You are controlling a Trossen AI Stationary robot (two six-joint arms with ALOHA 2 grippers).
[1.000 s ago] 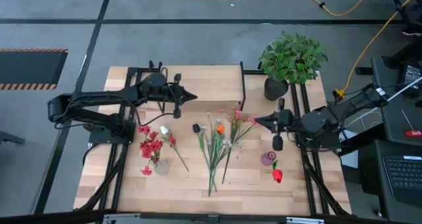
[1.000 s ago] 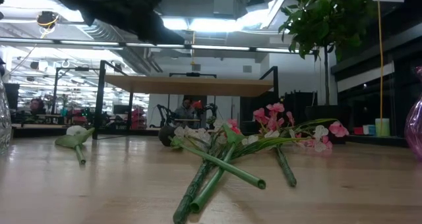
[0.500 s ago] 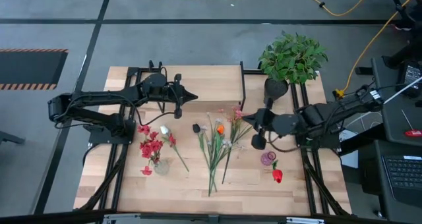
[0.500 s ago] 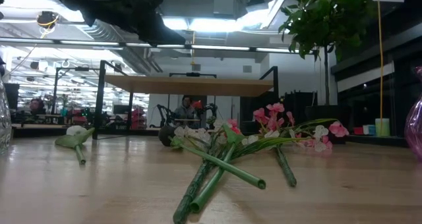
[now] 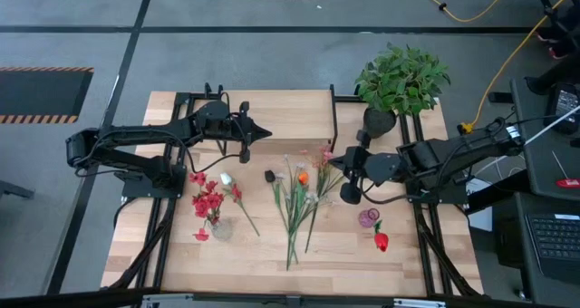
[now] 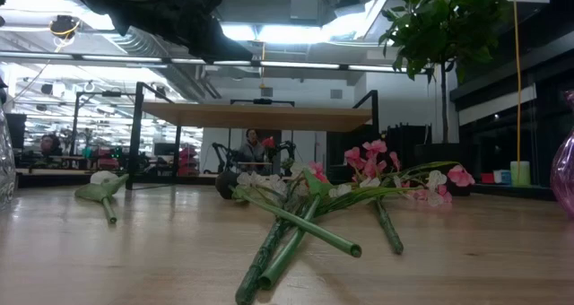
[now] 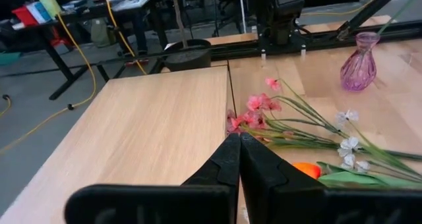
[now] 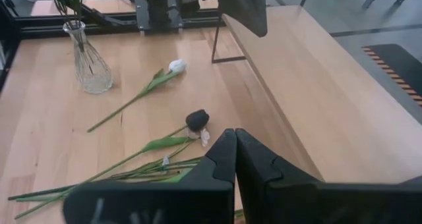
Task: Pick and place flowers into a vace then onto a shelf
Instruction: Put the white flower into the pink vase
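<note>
The shelf (image 5: 272, 115) stands at the back middle of the table (image 5: 344, 254). A potted plant (image 5: 400, 80) sits at the back right corner, just right of the shelf. A loose bunch of flowers (image 5: 300, 195) lies in front of the shelf at mid-table. Left of it, 1 single stem (image 5: 236, 199) lies beside a glass vase (image 5: 218, 225) holding flowers. A 2nd, smaller vase (image 5: 368, 218) stands to the right of the bunch, with 1 bloom (image 5: 381, 242) in it.
</note>
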